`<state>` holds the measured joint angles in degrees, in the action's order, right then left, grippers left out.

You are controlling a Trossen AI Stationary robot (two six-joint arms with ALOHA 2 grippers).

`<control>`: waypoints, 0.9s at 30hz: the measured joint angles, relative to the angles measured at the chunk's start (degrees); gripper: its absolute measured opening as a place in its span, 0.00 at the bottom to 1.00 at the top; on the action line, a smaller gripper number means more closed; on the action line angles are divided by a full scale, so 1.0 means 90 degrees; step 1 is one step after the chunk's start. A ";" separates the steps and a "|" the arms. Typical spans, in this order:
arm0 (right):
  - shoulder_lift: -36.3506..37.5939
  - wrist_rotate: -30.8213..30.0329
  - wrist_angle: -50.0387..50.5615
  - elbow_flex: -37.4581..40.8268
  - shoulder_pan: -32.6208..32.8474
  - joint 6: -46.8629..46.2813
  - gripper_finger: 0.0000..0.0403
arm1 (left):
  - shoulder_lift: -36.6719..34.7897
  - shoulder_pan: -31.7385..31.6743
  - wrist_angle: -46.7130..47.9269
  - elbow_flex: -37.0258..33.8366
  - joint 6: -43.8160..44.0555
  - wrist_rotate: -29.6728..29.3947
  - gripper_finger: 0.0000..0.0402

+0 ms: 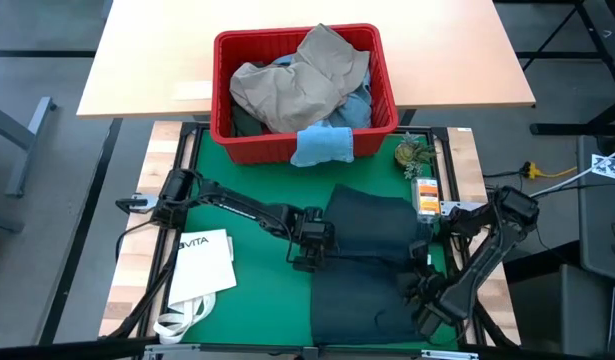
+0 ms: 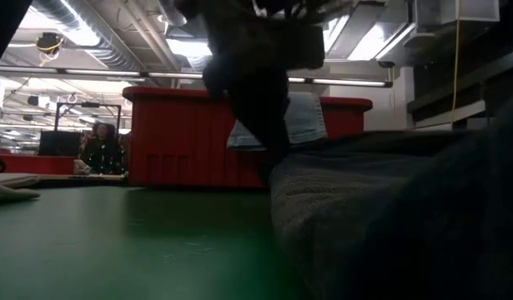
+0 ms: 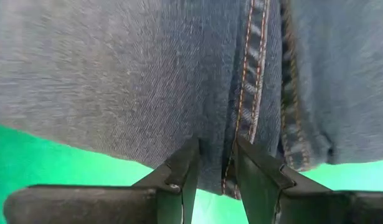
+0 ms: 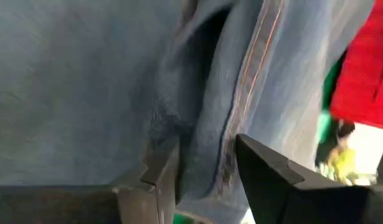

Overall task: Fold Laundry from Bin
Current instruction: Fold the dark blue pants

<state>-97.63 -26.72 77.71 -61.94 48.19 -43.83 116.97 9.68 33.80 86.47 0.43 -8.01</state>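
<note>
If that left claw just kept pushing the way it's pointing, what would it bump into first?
Nothing new, most likely: the left gripper already has the dark navy jeans between its fingers, pinching a seamed edge. Going straight on, it would only push deeper into that denim. What lies beyond the fabric is hidden.

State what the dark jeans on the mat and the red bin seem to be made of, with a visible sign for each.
Jeans: dark blue denim, matte, going by the twill weave and orange seam stitching in the left wrist view. Bin: likely hard plastic, with a smooth, slightly glossy red rolled rim.
</note>
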 joint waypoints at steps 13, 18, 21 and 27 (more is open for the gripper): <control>-0.0210 0.1016 -0.0887 0.1435 -0.0332 -0.0260 0.38 | -0.0010 -0.0001 -0.0885 -0.0808 0.0056 -0.0028 0.24; -0.0187 0.1593 -0.0706 0.1286 -0.0323 -0.0197 0.38 | -0.0008 -0.0001 -0.0784 -0.0810 0.0060 -0.0018 0.24; -0.0181 0.1988 -0.0293 0.1031 -0.0315 -0.0055 0.38 | 0.0022 0.0002 -0.0713 -0.0778 0.0063 0.0003 0.24; -0.0181 0.1939 0.0731 0.0249 -0.0315 -0.0005 0.38 | -0.0124 0.0002 -0.0776 -0.0723 0.0075 0.0019 0.24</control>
<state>-99.26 -9.27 84.29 -59.70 45.36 -43.88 115.85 9.69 26.82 79.96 1.10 -7.84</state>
